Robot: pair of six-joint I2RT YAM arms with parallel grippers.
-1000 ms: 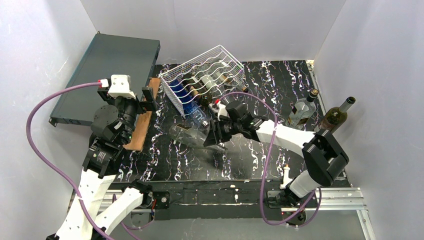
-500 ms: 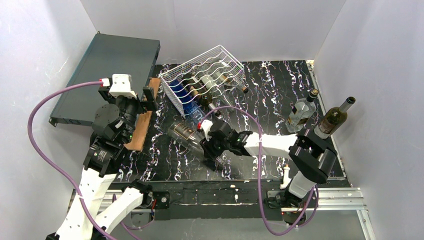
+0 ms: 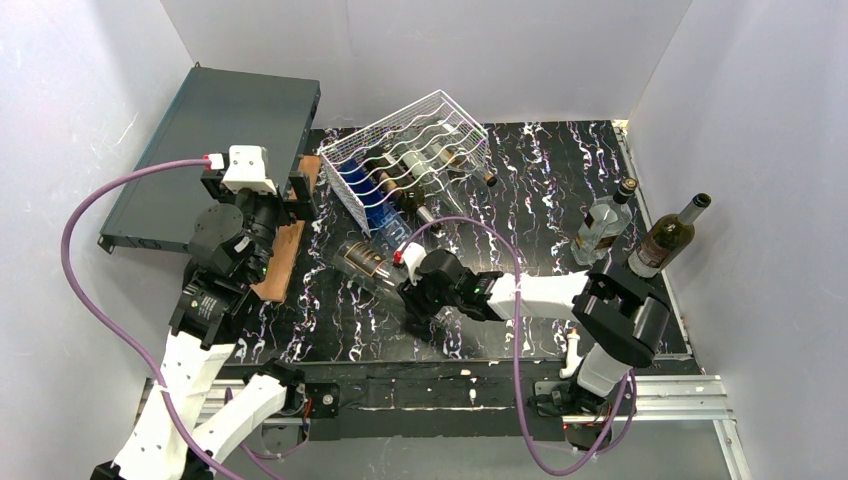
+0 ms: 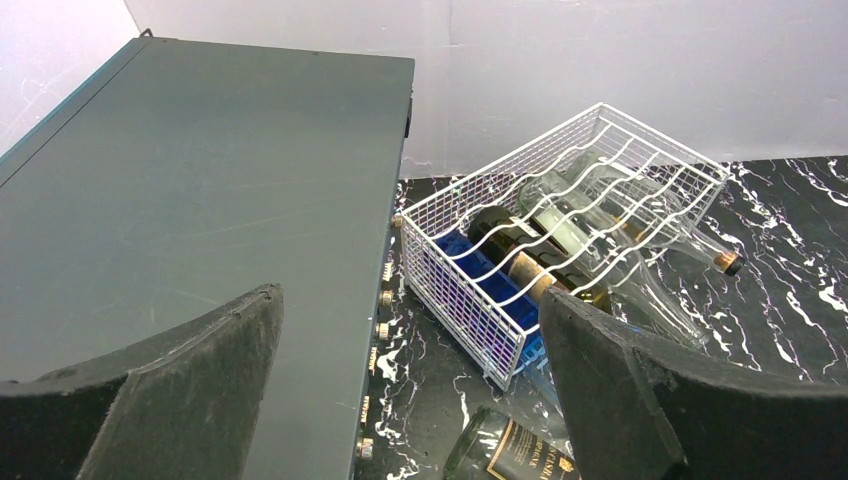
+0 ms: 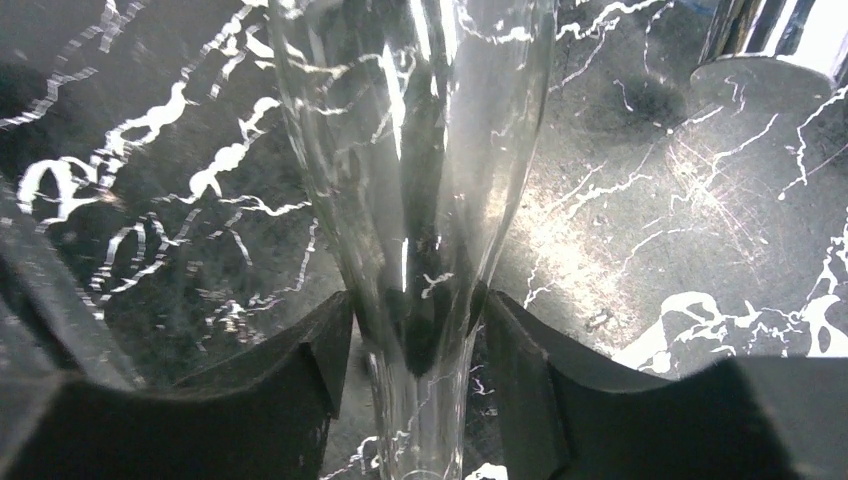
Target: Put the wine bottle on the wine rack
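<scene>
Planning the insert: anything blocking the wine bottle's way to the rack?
Nothing loose between the wine bottle and the wine rack. Stored bottles fill part of the rack, necks sticking out its right side.

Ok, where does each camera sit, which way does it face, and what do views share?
Top external: above, behind the bases, looking down at the table; both arms, left gripper, right gripper show.
Left wrist: raised, facing the wine rack and grey box; its open fingers show.
Right wrist: low, looking along the wine bottle; its fingers flank the neck.
Shared: rack in top and left wrist views; bottle in all three.
</scene>
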